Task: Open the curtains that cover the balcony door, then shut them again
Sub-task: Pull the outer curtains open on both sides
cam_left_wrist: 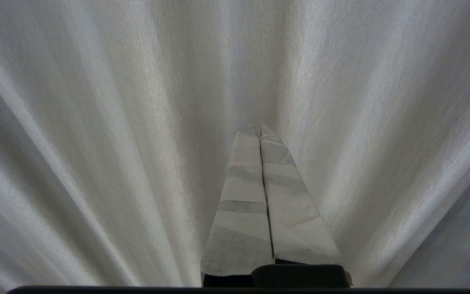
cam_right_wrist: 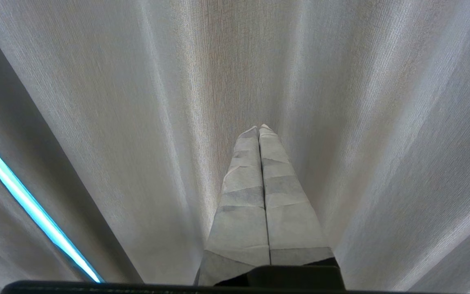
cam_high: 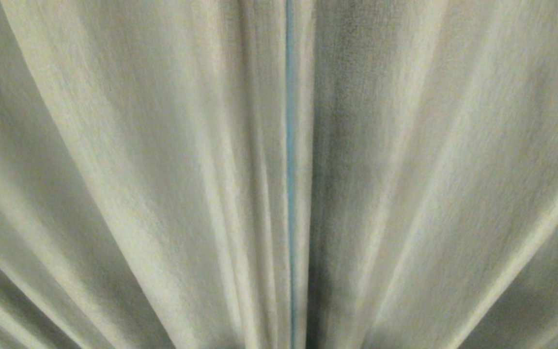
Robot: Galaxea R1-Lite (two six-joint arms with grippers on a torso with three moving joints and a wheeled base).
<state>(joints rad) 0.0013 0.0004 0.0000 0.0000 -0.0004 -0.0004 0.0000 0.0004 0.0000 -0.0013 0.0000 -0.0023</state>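
Observation:
Cream-beige pleated curtains (cam_high: 129,184) fill the whole head view, drawn together, with a thin blue slit of light (cam_high: 290,145) down the middle where the two halves meet. The balcony door is hidden behind them. My left gripper (cam_left_wrist: 259,130) is shut, its tape-wrapped fingers (cam_left_wrist: 243,196) pressed together with nothing between them, pointing at curtain folds (cam_left_wrist: 96,122). My right gripper (cam_right_wrist: 259,129) is also shut and empty, its fingers (cam_right_wrist: 288,204) facing folds of curtain (cam_right_wrist: 361,102). Neither arm shows in the head view.
A bright blue strip of light (cam_right_wrist: 27,204) shows in the right wrist view, at the slit between the curtain halves. Nothing but fabric fills the rest of each view.

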